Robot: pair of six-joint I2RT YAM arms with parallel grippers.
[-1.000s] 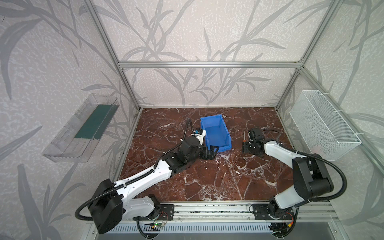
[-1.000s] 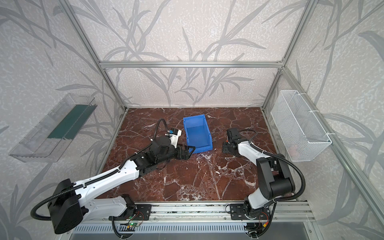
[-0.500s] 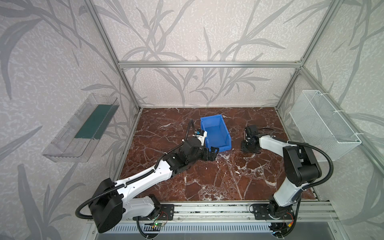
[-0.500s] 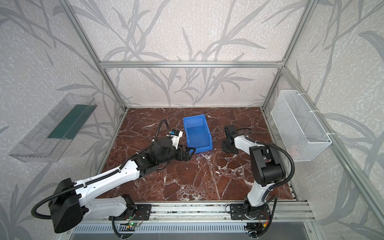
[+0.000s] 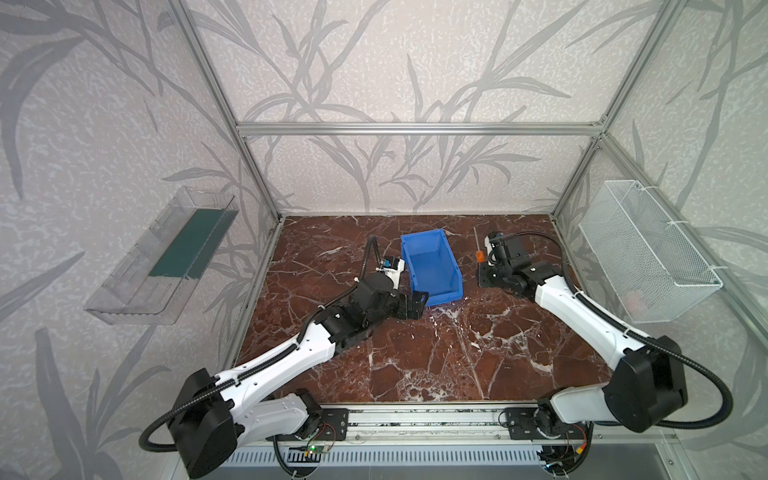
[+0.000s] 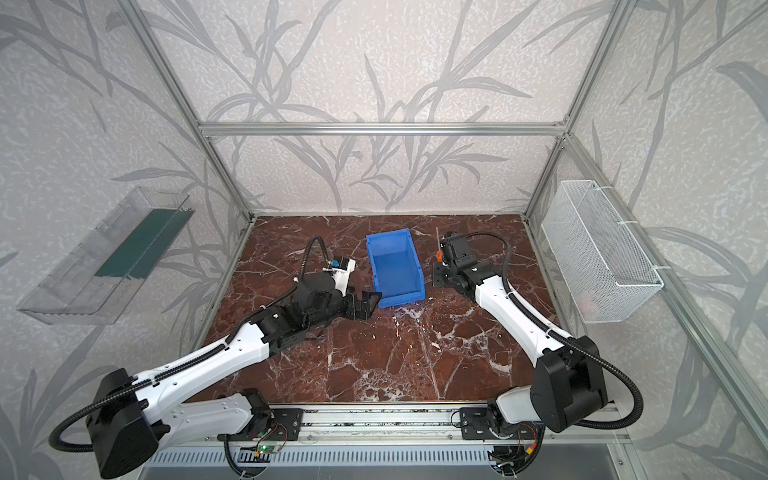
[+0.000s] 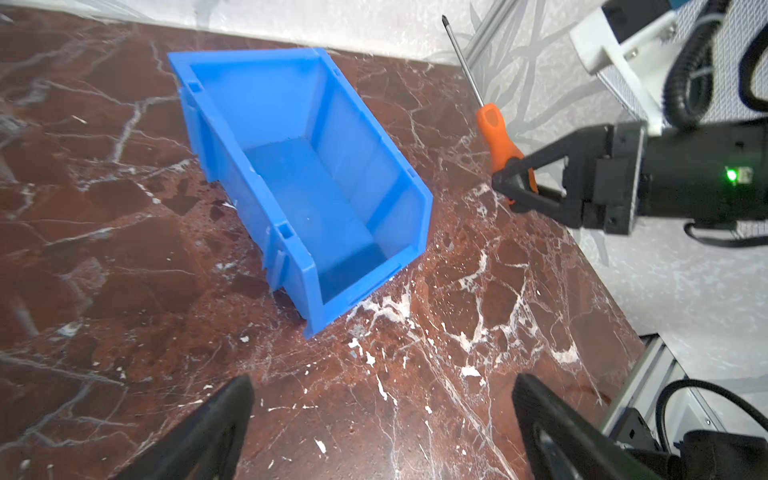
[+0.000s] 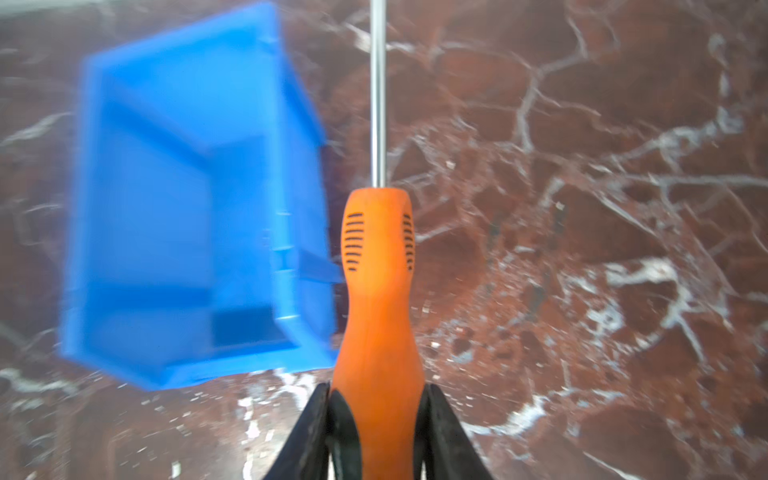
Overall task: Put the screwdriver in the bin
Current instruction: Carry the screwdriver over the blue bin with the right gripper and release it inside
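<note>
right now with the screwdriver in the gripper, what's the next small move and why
Probably shift the right gripper sideways toward the bin, until the screwdriver hangs over its open top. The gripper is shut on the orange handle, yet the tool sits beside the bin's side wall, outside it, and the bin looks empty, so nothing blocks a drop.

Clear tray (image 5: 137,286), white mesh basket (image 5: 648,253), marble tabletop (image 5: 415,357)

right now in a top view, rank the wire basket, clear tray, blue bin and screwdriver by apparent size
1-2. clear tray and wire basket: too alike to rank, both hang nearer the camera
3. blue bin
4. screwdriver
</note>
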